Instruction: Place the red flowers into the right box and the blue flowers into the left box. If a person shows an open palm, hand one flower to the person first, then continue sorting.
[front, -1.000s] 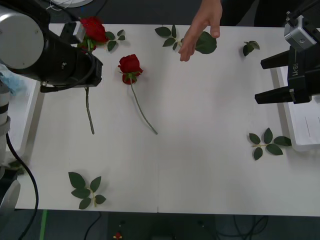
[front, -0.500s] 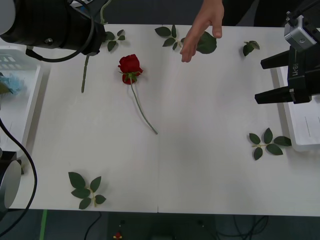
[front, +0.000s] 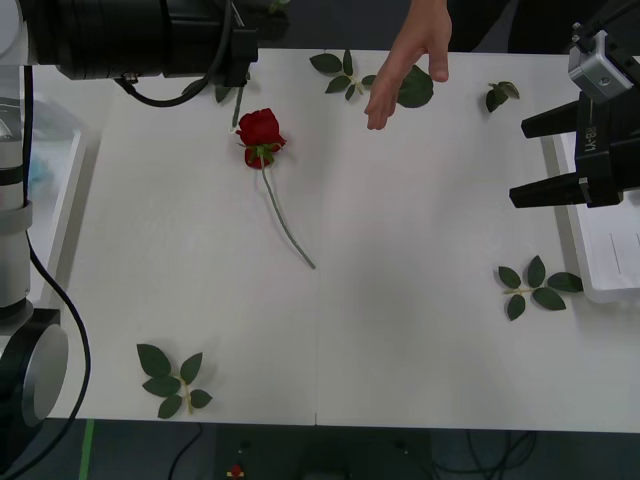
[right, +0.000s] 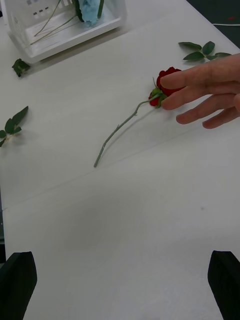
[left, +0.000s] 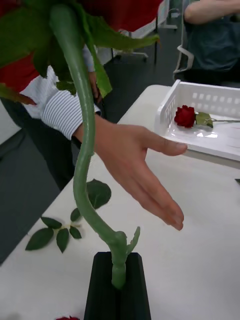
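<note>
The left claw (left: 118, 280) is clamped on the thin green stem of a deep-red artificial rose (left: 80, 150), held raised above the far left of the white bench (front: 400, 330), near a person's open palm (left: 135, 170) stretched over the far edge. A second deep-red rose (front: 262, 135) lies on the bench. The right claw (front: 545, 160) hangs with black fingers apart beside the white shallow plastic right box (front: 610, 250), where another red rose (left: 186, 116) lies.

The left arm (front: 140, 40) is a thick glossy black cylinder with a silver joint and black cable; the right gripper (front: 560, 160) has flat black fingers.
</note>
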